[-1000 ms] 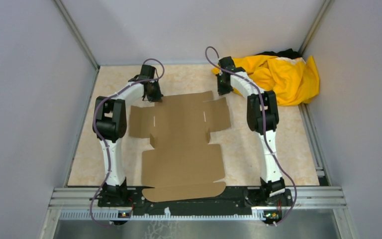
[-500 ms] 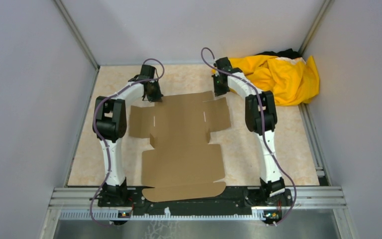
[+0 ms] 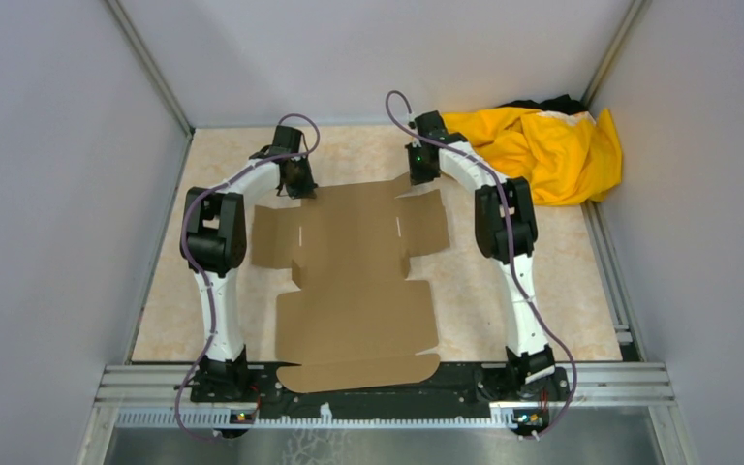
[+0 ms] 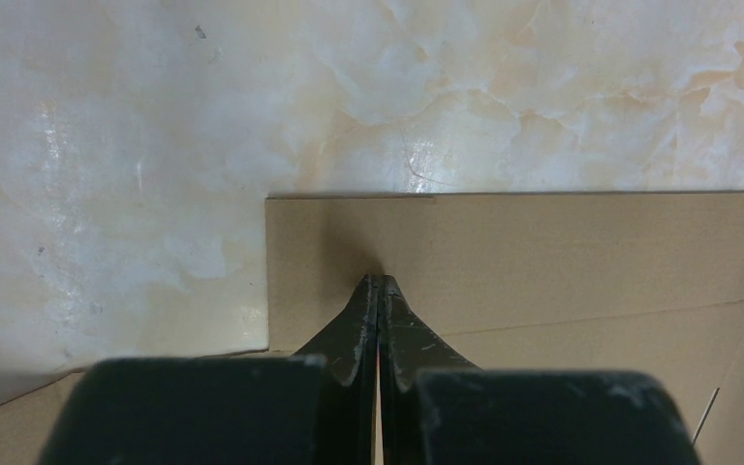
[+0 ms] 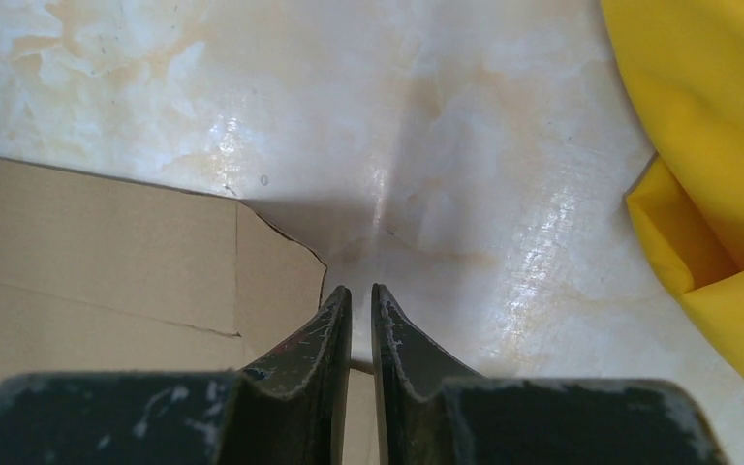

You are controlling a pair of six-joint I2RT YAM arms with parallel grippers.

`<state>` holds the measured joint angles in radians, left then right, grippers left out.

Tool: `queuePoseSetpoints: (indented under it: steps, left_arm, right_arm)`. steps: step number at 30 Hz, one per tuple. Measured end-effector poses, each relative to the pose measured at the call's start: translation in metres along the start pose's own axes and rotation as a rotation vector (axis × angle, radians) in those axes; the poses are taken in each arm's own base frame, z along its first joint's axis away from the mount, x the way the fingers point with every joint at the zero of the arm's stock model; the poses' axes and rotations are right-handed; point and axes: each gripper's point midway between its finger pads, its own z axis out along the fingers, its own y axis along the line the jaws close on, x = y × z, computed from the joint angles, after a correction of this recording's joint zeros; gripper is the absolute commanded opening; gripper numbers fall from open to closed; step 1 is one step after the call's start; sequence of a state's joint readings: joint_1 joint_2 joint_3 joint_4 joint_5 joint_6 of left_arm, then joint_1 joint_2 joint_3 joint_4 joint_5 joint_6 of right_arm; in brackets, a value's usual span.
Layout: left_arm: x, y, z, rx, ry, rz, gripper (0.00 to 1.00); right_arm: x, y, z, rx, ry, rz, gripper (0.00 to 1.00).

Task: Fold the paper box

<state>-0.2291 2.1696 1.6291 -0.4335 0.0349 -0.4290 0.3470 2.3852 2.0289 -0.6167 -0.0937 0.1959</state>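
**Both hands at the far edge, the sheet lying nearward of them**

The left gripper (image 4: pixel 380 283) is closed tight, its jaws pressed together with nothing between them. Its tip is set down on the far-left corner of the paper box (image 3: pixel 358 281), just inside the cardboard's edge. The right gripper (image 5: pixel 354 295) is open only a crack and, as far as I can see, grips nothing. It hangs at the far-right corner, its left finger at the edge of the corner flap and its right finger over bare table (image 5: pixel 465 145).

From both hands the sheet spreads nearward, flat and unfolded. Its long axis runs far to near, ending between the arm bases. My guess is that the first fold must bring the far-right corner flap up and inward. The right arm is already touching it, so it looks better placed. The yellow cloth (image 3: pixel 552 150) lies off to the far right, apart from the cardboard.
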Motion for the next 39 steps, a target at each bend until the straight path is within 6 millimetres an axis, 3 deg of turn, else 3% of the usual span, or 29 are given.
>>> queuePoseSetpoints:
  steps: [16,39]
  left_arm:
    - [0.0,-0.002,0.001,0.011,0.001,0.0,0.0]
    - [0.0,-0.002,0.001,0.014,0.002,0.0,0.0]
  right_arm:
    - [-0.002,0.035,-0.003,-0.057,-0.024,-0.052,0.14]
    - [-0.023,0.062,-0.017,-0.093,-0.074,-0.117,0.18]
